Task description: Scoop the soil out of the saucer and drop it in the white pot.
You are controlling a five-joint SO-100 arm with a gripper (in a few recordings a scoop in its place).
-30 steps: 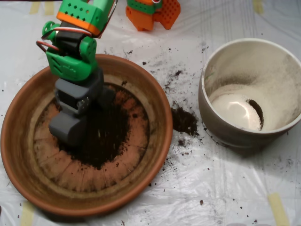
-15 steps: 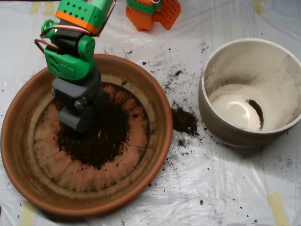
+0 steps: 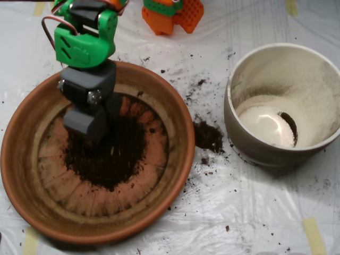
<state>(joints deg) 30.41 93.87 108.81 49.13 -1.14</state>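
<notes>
The terracotta saucer [image 3: 178, 122] lies on the left of the table, with a dark patch of soil [image 3: 114, 156] spread over the middle of its base. My grey scoop [image 3: 86, 123] hangs from the green arm over the upper left part of the saucer, at the edge of the soil patch. To the right stands the white pot [image 3: 319, 79], its inside dusty, with a small dark streak of soil [image 3: 289, 127] near the bottom.
A clump of spilled soil [image 3: 208, 136] lies on the plastic sheet between saucer and pot, with crumbs scattered around it. An orange printed part [image 3: 172, 15] sits at the top edge. Yellow tape strips [image 3: 314, 234] hold the sheet down.
The scoop has drawn back toward the upper left and risen, uncovering more of the soil patch. The green arm has tilted upward. The saucer, the pot and the spilled soil are as before.
</notes>
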